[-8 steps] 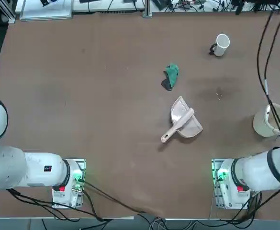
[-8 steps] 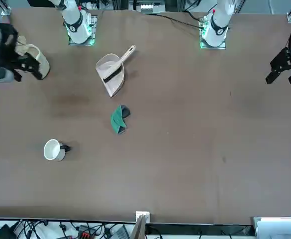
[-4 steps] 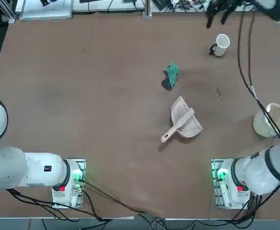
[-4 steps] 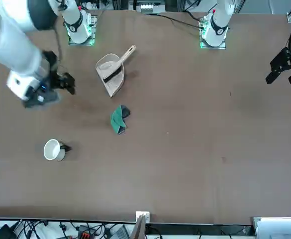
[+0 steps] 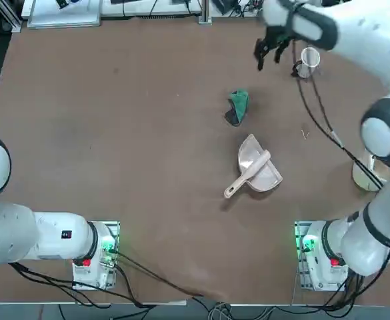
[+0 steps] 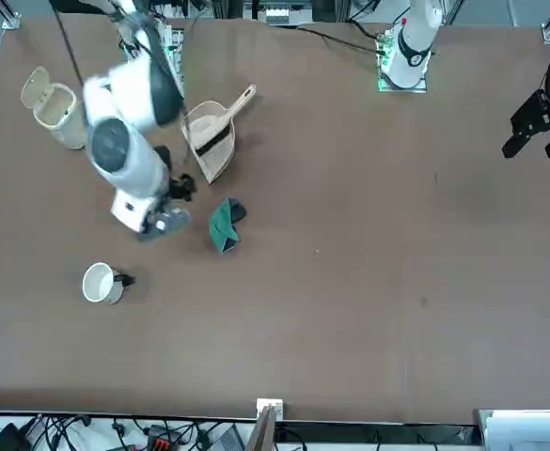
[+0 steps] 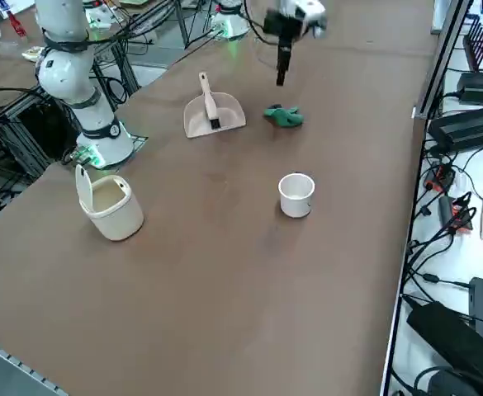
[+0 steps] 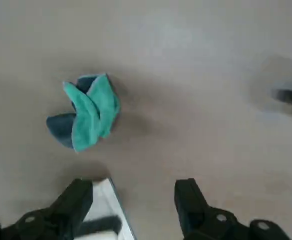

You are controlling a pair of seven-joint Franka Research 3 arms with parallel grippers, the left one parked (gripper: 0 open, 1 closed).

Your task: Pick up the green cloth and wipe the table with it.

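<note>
Top view: the right gripper (image 5: pixel 267 52) has swung in from the table's (image 5: pixel 115 133) right side and now hangs raised, near the green cloth (image 5: pixel 238 106). Its fingers stand open and empty. The cloth lies bunched beyond the pink dustpan (image 5: pixel 255 168), ungrasped; descent remains.

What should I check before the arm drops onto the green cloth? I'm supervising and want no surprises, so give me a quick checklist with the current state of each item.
1. Fingers open: ok, the right gripper shows a clear gap.
2. Nothing held: ok.
3. Gripper over the green cloth: not ok, the gripper hovers off to one side, nearer the cloth than the white mug.
4. Cloth free of clutter: ok, the pink dustpan lies apart from it.
5. Cloth flat: not ok, it is bunched up on the table.
</note>
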